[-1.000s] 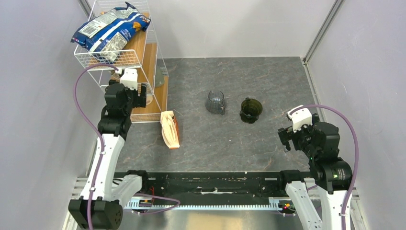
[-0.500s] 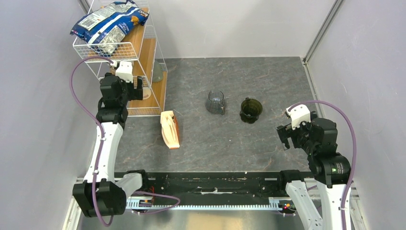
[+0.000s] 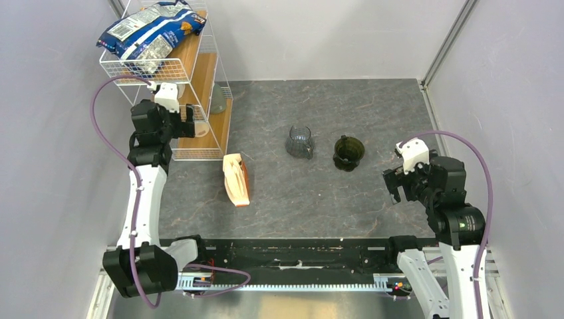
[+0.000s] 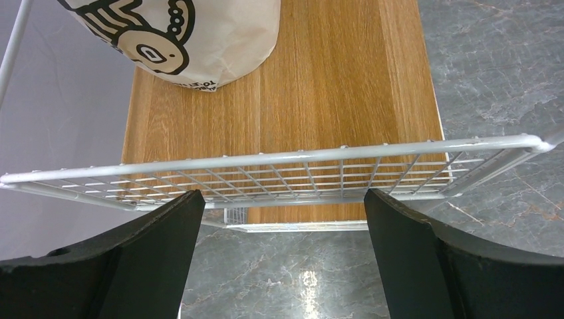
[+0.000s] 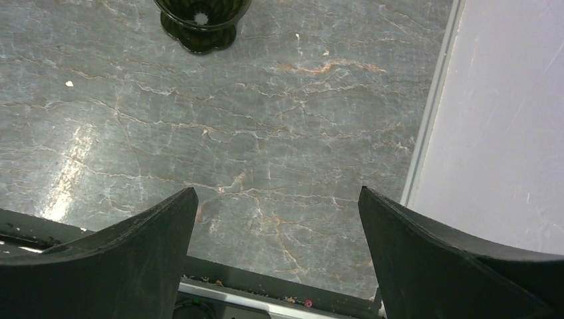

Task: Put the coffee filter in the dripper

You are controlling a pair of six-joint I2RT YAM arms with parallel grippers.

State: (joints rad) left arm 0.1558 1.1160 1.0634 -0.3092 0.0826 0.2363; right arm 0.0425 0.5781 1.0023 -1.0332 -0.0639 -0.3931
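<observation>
Top external view: the dripper [image 3: 348,152] stands upright mid-surface [image 3: 299,206], rim up, w/ the clear glass cup [image 3: 300,142] just beside it on its left, not touching. The tan, orange-edged filter packet [image 3: 237,180] lies nearer the arms, left of centre, well apart from both. I can't tell a single coffee filter from the packet here. The left claw [image 3: 194,127] is up at the white wire rack [image 3: 189,70] in the far left corner, at its middle level; a blue-and-white bag [image 3: 149,32] sits in the rack's top basket. Left wrist cam: fingers spread wide, nothing btwn them. A wire shelf edge runs across just ahead of the tips, w/ a wooden board [image 4: 332,80] beyond it and a printed paper bag [image 4: 179,33] on that board. The right claw [image 3: 394,187] hovers over the right side, nearer the arms than the dripper and well apart from it. Right wrist cam: jaws wide open and empty, and the dripper shows at the top edge of that view.
</observation>
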